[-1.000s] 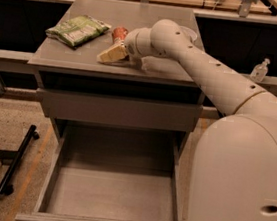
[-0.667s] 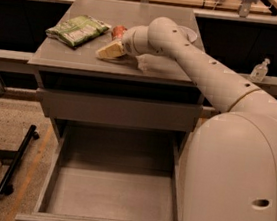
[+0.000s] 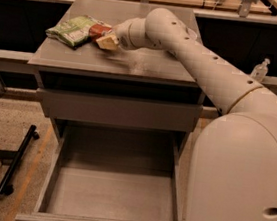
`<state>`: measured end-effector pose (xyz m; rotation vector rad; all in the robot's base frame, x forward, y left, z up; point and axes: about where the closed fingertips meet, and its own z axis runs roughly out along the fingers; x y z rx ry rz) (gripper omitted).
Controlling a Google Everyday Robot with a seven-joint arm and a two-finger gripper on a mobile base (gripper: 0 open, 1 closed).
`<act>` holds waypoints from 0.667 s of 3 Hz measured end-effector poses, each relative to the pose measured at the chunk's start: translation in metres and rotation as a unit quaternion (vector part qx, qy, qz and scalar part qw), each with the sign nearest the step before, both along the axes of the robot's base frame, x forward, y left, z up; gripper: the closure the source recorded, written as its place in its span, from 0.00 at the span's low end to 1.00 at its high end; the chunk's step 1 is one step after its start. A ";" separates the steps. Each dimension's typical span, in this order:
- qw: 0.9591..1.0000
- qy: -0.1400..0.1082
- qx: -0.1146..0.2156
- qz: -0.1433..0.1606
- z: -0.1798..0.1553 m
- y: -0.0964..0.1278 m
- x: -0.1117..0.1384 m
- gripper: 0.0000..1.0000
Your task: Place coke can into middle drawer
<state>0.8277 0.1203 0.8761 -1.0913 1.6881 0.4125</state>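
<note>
Closing on cylindrical red coke can (image 3: 99, 29): gripper (image 3: 108, 40) (jaws).

No legible text, labels or numbers.
Checked coke can (image 3: 99, 29), green bag (image 3: 73, 29) and middle drawer (image 3: 113, 195): found nothing readable. Noted gripper (image 3: 107, 40) over the bench (image 3: 149, 66), right at the coke can, just beside the green bag.

On the cabinet top (image 3: 154, 68) the can (image 3: 98, 29) lies between the bag (image 3: 72, 29), left, and the gripper (image 3: 108, 41), right. The drawer (image 3: 113, 196) juts forward below another drawer front (image 3: 118, 111).
</note>
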 end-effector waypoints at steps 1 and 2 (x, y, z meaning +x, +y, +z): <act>0.999 -0.016 0.004 0.032 0.021 0.011 -0.012 0.85; 0.998 -0.013 0.008 0.067 0.030 0.016 -0.033 1.00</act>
